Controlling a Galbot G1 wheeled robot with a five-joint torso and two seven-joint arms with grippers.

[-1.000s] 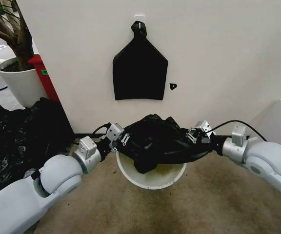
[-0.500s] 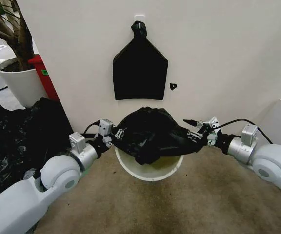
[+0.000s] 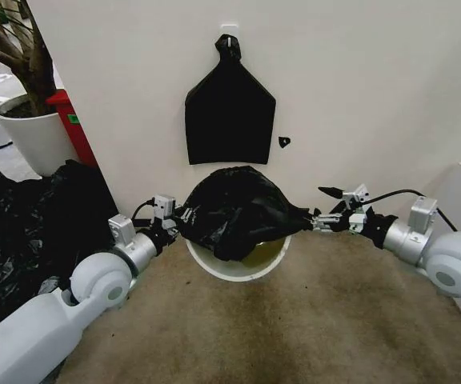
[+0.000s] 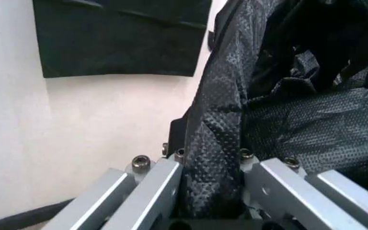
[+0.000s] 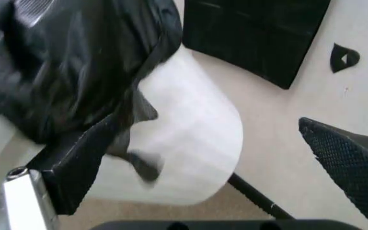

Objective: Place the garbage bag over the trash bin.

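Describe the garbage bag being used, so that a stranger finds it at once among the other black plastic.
At the foot of the white wall stands a white trash bin. The garbage bag bulges over its mouth, stretched between the left gripper and the right gripper, unlike the flat bundle on the wall.

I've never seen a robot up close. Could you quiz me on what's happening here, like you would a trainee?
1. True or false: the garbage bag already covers the whole rim of the trash bin.
2. What hangs on the wall above the bin? A) a flat black bundle B) a clock C) a mirror
3. Which pincer has the bag clamped between its fingers?

Key:
1. False; the front rim is bare.
2. A
3. The left pincer.
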